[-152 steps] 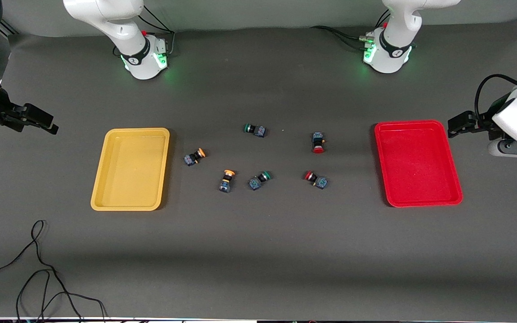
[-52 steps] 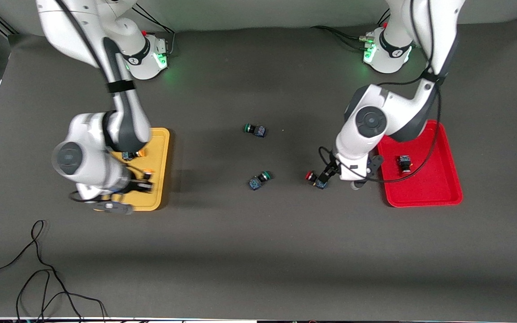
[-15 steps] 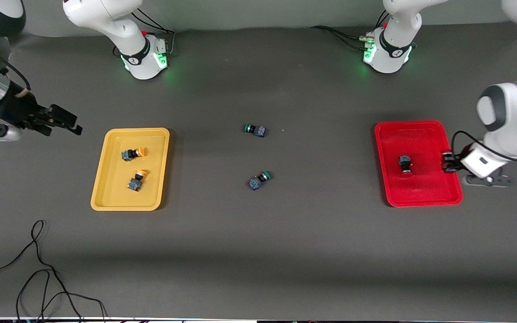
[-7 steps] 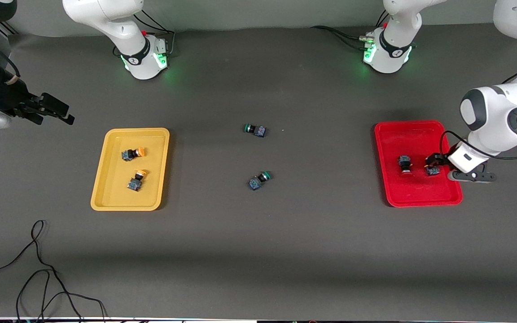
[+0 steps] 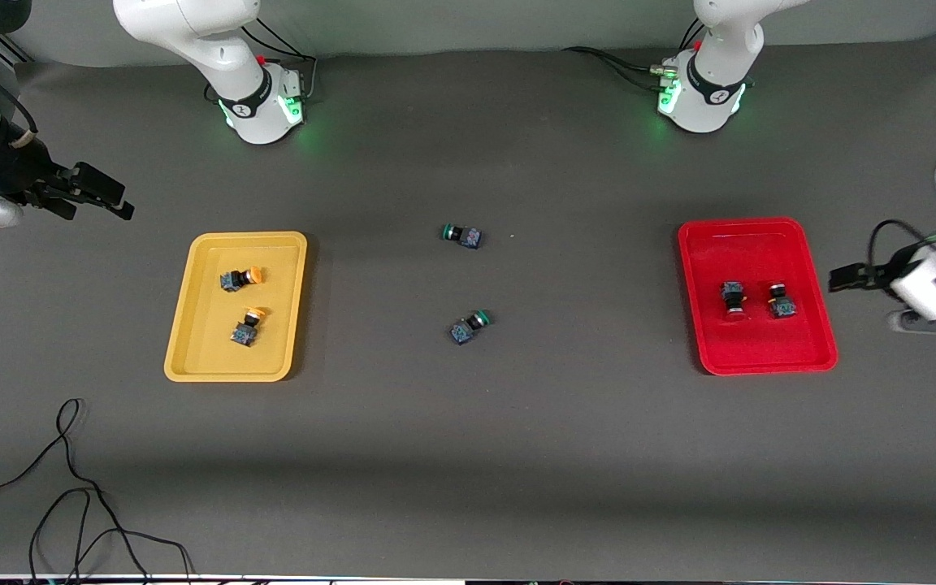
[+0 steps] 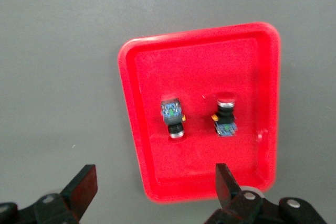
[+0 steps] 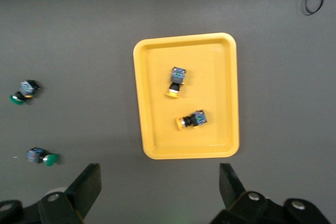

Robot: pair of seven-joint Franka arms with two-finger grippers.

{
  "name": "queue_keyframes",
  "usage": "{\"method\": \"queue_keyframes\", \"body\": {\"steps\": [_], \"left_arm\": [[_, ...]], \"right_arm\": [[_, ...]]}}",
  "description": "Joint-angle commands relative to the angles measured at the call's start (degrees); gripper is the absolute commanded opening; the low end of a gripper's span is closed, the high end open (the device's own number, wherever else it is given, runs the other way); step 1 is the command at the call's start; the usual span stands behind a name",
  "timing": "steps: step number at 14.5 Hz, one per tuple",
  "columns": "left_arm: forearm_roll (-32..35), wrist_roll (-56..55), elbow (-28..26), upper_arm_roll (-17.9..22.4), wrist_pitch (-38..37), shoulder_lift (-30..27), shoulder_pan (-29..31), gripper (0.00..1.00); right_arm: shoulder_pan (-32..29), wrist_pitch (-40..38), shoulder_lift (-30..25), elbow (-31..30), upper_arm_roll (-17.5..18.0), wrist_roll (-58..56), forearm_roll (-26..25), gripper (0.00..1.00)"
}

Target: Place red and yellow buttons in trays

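Observation:
The red tray [image 5: 752,252] holds two red-capped buttons, side by side [image 5: 733,298] [image 5: 779,300]. The yellow tray [image 5: 273,341] holds two yellow-capped buttons [image 5: 240,278] [image 5: 246,327]. My left gripper [image 5: 846,276] is open and empty, up over the table beside the red tray at the left arm's end. Its wrist view shows the red tray [image 6: 128,103], both red buttons [image 6: 173,119] [image 6: 226,116] and the gripper [image 6: 155,177]. My right gripper [image 5: 98,195] is open and empty, over the table at the right arm's end. Its wrist view shows the yellow tray [image 7: 228,77], both yellow buttons [image 7: 177,81] [image 7: 191,120] and the gripper [image 7: 160,174].
Two green-capped buttons lie on the grey table between the trays, one [image 5: 462,236] farther from the front camera than the other [image 5: 469,326]; both show in the right wrist view [image 7: 22,92] [image 7: 41,157]. A black cable [image 5: 70,487] lies near the front edge at the right arm's end.
My left gripper has let go of the second red button in the red tray and drawn back toward the left arm's end. The right gripper has barely shifted.

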Motion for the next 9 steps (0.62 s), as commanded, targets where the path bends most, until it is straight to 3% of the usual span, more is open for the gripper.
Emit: {"method": "queue_keyframes", "body": {"steps": [1,3,7,9], "left_arm": [[-0.55,0.51,7.51,-0.80,-9.41,-0.60,-1.11,1.00],[-0.72,-0.45,9.02,-1.51,-11.71,-2.09,-1.98,1.00],[-2.75,-6.33,10.07,8.67,-14.87,-5.26,-17.16,1.00],[-2.83,-9.66,11.13,9.39,-16.19,-5.62,-19.74,1.00]], "right_arm": [[-0.79,-1.20,2.95,3.01,0.48,-3.04,-2.11,1.00],[-0.80,-1.30,3.05,3.11,0.39,-2.87,-2.20,1.00],[-0.80,-0.77,3.84,3.46,0.30,-2.43,-1.94,1.00],[-0.80,-0.77,3.84,3.46,0.30,-2.43,-1.94,1.00]]}}
